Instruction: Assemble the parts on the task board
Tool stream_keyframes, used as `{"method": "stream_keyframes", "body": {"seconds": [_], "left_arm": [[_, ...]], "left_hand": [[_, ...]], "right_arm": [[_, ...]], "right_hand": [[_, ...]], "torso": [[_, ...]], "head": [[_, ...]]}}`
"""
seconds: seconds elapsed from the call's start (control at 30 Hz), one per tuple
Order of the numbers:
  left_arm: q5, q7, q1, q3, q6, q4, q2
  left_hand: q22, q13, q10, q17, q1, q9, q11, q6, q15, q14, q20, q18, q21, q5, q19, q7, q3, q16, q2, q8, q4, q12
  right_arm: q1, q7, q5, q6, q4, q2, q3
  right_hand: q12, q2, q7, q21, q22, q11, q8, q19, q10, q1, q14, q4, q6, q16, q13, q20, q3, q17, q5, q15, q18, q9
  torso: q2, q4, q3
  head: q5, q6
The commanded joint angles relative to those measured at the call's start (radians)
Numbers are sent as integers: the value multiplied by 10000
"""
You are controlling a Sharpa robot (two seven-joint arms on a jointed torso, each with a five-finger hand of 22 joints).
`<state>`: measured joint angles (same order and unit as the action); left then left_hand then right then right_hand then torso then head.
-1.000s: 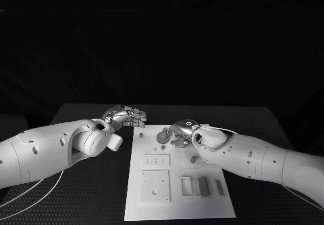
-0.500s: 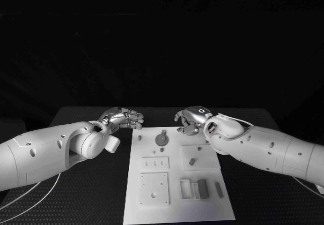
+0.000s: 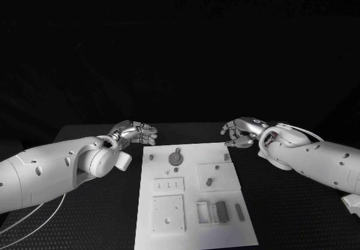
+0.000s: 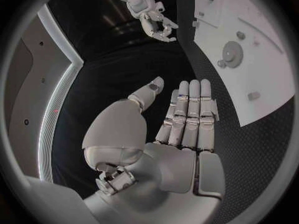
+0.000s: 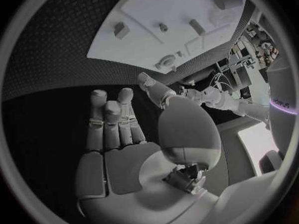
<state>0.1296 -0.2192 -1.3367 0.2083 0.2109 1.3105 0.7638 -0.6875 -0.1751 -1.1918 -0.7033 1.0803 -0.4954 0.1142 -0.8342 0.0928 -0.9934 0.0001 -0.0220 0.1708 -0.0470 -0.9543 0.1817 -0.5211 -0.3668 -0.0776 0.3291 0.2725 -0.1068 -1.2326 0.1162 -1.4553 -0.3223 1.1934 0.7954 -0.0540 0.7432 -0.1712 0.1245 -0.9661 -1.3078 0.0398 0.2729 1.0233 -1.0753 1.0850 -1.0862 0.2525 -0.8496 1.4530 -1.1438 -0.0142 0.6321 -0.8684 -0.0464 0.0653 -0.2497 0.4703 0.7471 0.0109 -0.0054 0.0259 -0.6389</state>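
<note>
Nothing is held: the left hand (image 3: 137,133) and right hand (image 3: 241,133) are kept empty, fingers loosely apart, flanking the task board (image 3: 191,237)'s far end; a grey part (image 3: 209,182) must next be picked.

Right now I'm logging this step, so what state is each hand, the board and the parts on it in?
left hand: empty, beside the board's far left corner.
right hand: empty, off the board's far right corner.
task board: flat on the table.
round part: lying on the board.
dark block: beside the near slot tray.

Right hand (image 3: 241,132) now off the task board (image 3: 191,208), empty
</note>
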Motion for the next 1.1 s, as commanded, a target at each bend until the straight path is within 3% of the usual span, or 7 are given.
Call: {"method": "stream_keyframes", "body": {"seconds": [0.03,0.23,0.5,0.73,1.1], "left_arm": [[102,-184,11,-8,-156,8,-10],[101,-176,47,-7,-164,-8,-3],[98,-173,80,-6,-195,-34,-19],[98,-166,89,-4,-206,-43,-11],[98,-157,92,-4,-241,-42,-21]], "left_hand": [[-13,-6,18,-14,16,-3,45,-41,25,12,-41,-44,-44,-34,50,-5,23,72,71,19,43,58],[-16,-7,35,-24,13,2,56,-18,32,20,-38,-41,-51,-34,55,5,27,89,65,2,47,81],[-25,-11,66,-46,-43,14,78,36,48,32,-27,-36,-65,-32,64,34,65,123,42,-38,31,124],[-28,-14,75,-56,-61,17,84,54,54,40,-24,-38,-72,-32,71,43,81,140,36,-50,30,141],[-32,-18,82,-66,-72,18,88,69,58,44,-21,-40,-78,-32,75,49,90,153,38,-61,28,155]], "right_arm": [[139,670,343,624,-77,149,-26],[424,443,396,389,-386,163,-44],[842,422,465,280,-663,-69,-57],[1035,418,477,233,-900,-244,-56],[1133,389,633,184,-1272,-521,-55]], "right_hand": [[34,-48,267,64,-164,-2,25,-57,94,79,104,81,-311,-61,14,-17,-17,6,-38,8,-121,-2],[38,-133,286,75,-165,14,-5,-91,127,56,143,74,-257,-65,25,-49,-28,4,-38,-7,-121,-23],[49,-429,443,115,-150,161,-241,-136,218,1,219,-70,178,-90,67,-104,4,14,-38,-142,-121,-147],[65,-501,477,127,-150,193,-277,-152,260,-29,250,-147,262,-89,74,-124,12,12,-38,-174,-121,-170],[118,-450,489,119,-154,206,-268,-136,275,-113,255,-343,277,-59,80,-138,22,4,-38,-190,-121,-174]], "torso": [[-12,-67,63],[-15,-52,37],[-7,-14,16],[-16,-29,-7],[-29,-27,-22]], "head": [[38,22],[64,-20],[48,-96],[21,-154],[-4,-192]]}}
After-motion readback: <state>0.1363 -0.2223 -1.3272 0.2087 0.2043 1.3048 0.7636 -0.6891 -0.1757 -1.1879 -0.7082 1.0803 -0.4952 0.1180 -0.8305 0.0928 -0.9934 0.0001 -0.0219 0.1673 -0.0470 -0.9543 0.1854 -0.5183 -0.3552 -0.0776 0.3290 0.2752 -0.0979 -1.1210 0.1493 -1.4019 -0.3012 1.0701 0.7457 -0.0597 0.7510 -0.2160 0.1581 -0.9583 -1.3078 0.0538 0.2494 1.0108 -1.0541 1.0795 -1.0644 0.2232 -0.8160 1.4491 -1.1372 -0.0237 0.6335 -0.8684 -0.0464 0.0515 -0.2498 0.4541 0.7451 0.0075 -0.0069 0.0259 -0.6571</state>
